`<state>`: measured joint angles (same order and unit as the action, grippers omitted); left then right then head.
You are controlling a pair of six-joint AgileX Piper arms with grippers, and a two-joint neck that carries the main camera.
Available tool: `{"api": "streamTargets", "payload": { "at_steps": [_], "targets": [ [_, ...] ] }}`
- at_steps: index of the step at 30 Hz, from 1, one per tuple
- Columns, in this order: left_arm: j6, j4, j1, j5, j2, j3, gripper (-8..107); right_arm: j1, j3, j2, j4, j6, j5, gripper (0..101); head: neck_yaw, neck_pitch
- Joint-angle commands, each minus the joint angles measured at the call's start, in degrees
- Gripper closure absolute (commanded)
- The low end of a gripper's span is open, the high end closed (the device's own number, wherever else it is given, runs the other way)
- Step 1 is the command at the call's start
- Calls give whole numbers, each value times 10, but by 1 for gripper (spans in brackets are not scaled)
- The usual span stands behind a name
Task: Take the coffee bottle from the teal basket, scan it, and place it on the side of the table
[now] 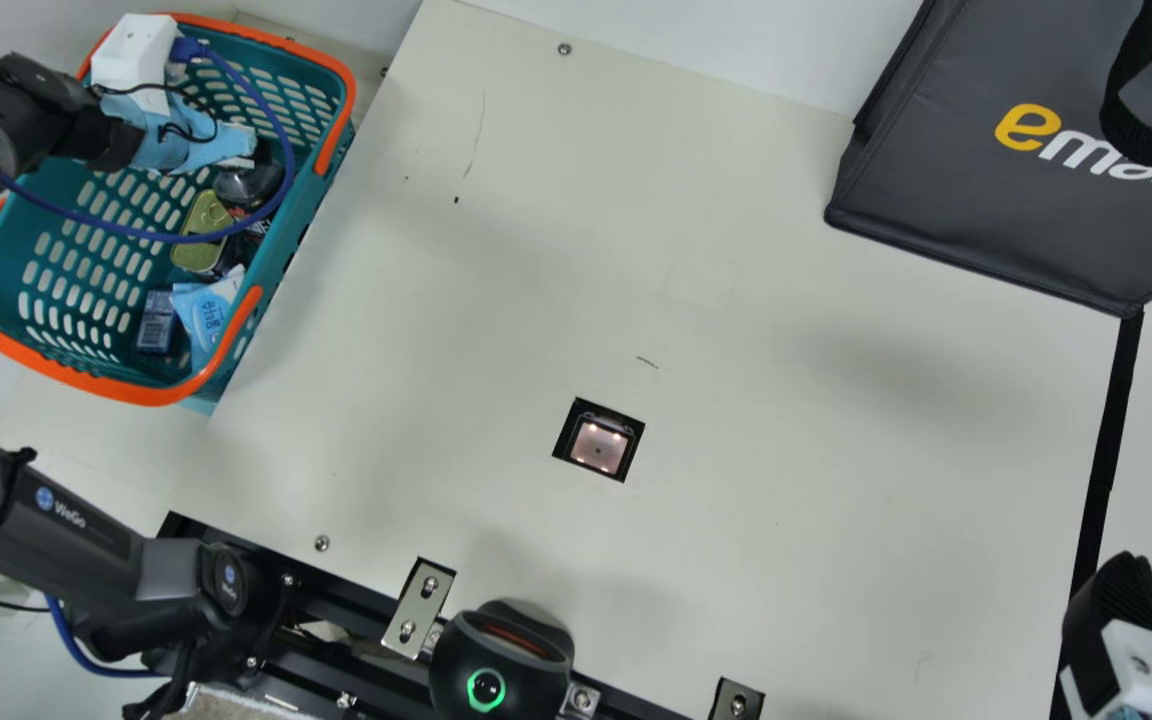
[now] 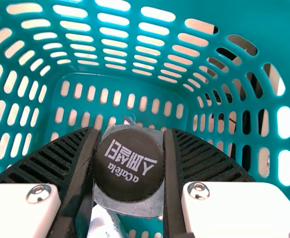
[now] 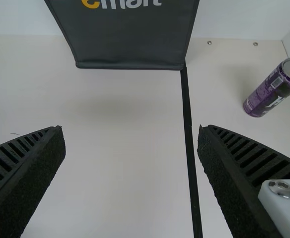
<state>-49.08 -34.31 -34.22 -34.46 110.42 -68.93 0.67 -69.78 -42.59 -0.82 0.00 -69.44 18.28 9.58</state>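
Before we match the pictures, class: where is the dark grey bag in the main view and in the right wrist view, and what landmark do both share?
Main view: the bag is at the upper right.
Right wrist view: top, slightly left of centre.
Shared landmark: the black strip running from its bottom corner.

One teal basket (image 1: pixel 281 265) holds one coffee bottle (image 2: pixel 129 166), one green-gold tin (image 1: pixel 198 232), one little dark box (image 1: pixel 156 320) and one blue packet (image 1: pixel 204 318), plus dark stuff too jumbled to count. There's one scanner (image 1: pixel 598 446), one big bag (image 1: pixel 936 190) and one purple can (image 3: pixel 270 94).
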Motion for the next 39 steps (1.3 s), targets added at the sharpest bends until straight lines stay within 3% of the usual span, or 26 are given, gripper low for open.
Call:
{"api": "streamTargets", "payload": {
  "at_steps": [1, 17, 39],
  "targets": [
    [-1, 1, -1, 1, -2, 1, 107, 0, 0, 0, 0, 0, 0, 6, 1, -17],
    [42, 18, -5, -27, -55, -31, 107, 0, 0, 0, 0, 0, 0, 6, 1, -17],
    [176, 143, 17, -111, -201, -109, 107, 0, 0, 0, 0, 0, 0, 6, 1, -17]
  ]
}}
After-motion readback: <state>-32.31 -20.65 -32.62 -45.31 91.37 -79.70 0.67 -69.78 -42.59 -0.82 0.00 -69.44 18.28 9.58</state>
